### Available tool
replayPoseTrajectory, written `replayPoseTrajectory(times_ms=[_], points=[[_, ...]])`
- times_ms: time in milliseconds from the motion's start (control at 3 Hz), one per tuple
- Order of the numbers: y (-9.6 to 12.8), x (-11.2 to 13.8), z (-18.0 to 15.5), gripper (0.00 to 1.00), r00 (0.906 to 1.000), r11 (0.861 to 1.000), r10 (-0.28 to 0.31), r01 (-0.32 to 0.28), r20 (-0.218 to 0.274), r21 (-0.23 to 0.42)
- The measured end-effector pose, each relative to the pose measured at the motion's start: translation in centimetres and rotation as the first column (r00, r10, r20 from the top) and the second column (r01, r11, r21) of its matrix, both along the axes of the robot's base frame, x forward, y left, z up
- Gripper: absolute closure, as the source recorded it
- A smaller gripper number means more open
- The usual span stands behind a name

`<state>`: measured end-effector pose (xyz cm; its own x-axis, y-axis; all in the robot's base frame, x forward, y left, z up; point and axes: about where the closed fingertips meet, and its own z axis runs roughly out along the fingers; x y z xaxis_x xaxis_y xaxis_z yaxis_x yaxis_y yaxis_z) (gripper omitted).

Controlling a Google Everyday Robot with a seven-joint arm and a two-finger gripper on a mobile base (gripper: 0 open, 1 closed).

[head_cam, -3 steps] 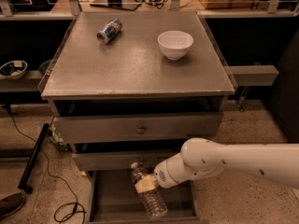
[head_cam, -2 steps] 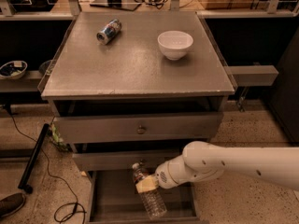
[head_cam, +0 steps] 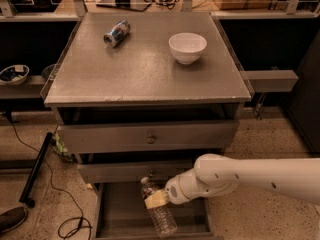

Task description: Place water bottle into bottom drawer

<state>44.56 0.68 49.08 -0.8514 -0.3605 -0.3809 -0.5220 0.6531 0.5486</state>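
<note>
A grey metal cabinet (head_cam: 142, 74) is seen from above and in front. On its flat top a blue-and-silver soda can (head_cam: 116, 33) lies on its side at the back left, and a white bowl (head_cam: 187, 47) stands well apart from it at the back right. The bottom drawer (head_cam: 117, 214) is pulled open, showing a plain grey floor.

A white robot arm (head_cam: 250, 176) reaches in from the right, low in front of the cabinet. Its gripper (head_cam: 156, 200) is clamped around the upper part of the water bottle (head_cam: 163, 219), just below the neck. The clear ribbed bottle hangs tilted over the open drawer, cap toward the cabinet and base toward the drawer's front edge. The base may be resting on the drawer floor, but this is hard to tell.

The step in hand looks like lowering and letting go. To do it well, the bottle should come down until it lies on the floor, inside the side walls. The fingers should then part gently, so that the round bottle does not roll or bounce out over the front.
</note>
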Motion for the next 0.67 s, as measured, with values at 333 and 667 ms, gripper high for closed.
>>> replayPoseTrajectory(times_ms=[333,667], points=[[-0.8,0.1,-3.7,1.0,0.9982,0.999,-0.047,0.048,-0.037,0.021],[-1.4,0.1,-6.6,1.0,0.994,0.996,-0.077,0.08,-0.077,0.028]])
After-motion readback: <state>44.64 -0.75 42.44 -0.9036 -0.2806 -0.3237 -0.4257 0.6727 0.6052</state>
